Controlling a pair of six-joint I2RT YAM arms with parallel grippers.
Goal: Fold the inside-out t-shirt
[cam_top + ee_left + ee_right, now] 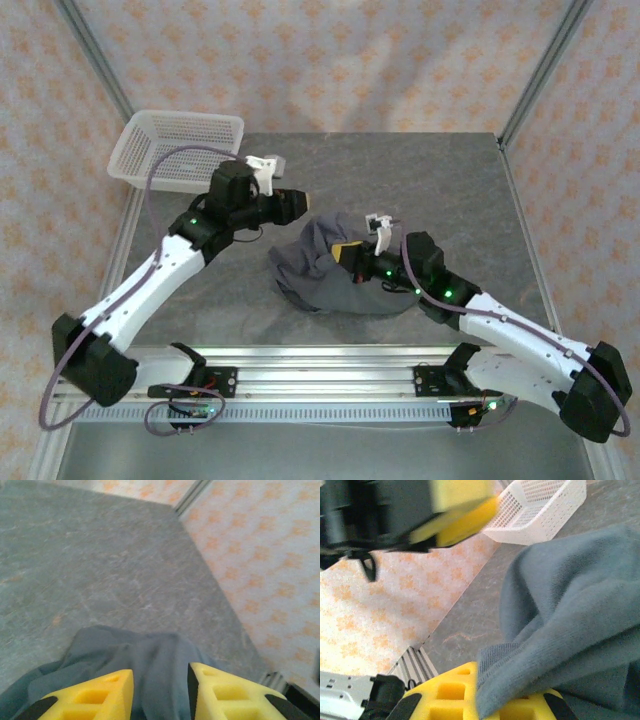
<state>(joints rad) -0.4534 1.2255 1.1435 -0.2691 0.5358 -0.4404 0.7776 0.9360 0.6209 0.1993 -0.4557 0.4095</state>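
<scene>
While the right gripper [351, 254] pinches it, the slate-grey t-shirt [315, 277] lies bunched mid-bench; the left gripper [298, 204] stands slightly parted.

One t-shirt [335, 278] and one basket [190, 115] lie on the table [430, 190]. Two grippers: left gripper [293, 204], right gripper [349, 254].

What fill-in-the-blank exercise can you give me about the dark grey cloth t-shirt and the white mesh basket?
The white plastic mesh basket sits at the grey table's far ____ corner.
The right gripper is ____ on the dark slate-grey cloth t-shirt.
The left gripper's fingers are ____ in colour.
Missing: left; shut; yellow.
</scene>
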